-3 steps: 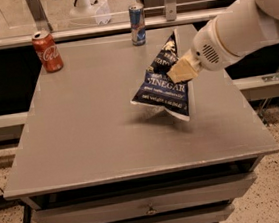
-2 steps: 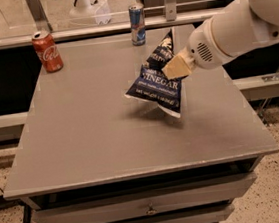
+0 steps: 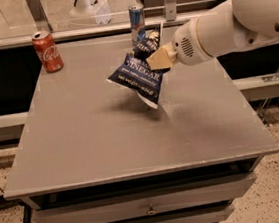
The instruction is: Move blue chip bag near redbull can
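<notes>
The blue chip bag (image 3: 139, 75) hangs in the air above the grey table (image 3: 107, 137), dark blue with a black top and white "Vinegar" lettering. My gripper (image 3: 157, 57) is shut on the bag's upper right part, its tan fingers pinching the black top. The white arm reaches in from the right. The redbull can (image 3: 137, 22), slim, blue and silver, stands upright at the table's far edge, just behind and above the bag's top in the picture.
A red Coca-Cola can (image 3: 47, 51) stands upright at the table's far left corner. The table has drawers below its front edge (image 3: 151, 210). A ledge with a white object (image 3: 87, 6) runs behind the table.
My gripper has carried the blue chip bag left and toward the far edge, closer to the redbull can. The cans have not moved.
</notes>
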`<control>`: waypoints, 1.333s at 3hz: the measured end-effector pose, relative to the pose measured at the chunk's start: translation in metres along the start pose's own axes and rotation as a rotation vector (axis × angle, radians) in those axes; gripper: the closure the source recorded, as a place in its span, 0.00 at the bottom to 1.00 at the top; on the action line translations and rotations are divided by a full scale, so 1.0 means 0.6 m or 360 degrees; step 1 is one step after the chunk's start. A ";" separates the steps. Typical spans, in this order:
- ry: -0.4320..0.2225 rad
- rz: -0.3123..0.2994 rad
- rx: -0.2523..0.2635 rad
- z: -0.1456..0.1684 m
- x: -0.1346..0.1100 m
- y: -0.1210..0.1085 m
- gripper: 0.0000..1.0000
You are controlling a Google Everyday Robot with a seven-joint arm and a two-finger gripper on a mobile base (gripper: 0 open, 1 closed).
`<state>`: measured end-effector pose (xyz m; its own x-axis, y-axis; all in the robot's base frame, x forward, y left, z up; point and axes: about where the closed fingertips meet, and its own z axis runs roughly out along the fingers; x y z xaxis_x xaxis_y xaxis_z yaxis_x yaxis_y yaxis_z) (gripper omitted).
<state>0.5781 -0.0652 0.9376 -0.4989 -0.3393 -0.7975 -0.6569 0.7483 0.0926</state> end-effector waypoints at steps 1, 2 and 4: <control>-0.0102 0.0041 -0.0099 0.050 -0.041 0.024 1.00; -0.0140 0.0057 -0.0117 0.101 -0.065 0.020 1.00; -0.0150 0.0121 0.0064 0.168 -0.077 -0.131 1.00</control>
<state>0.7099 -0.0510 0.9067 -0.4896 -0.2270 -0.8419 -0.5952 0.7926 0.1325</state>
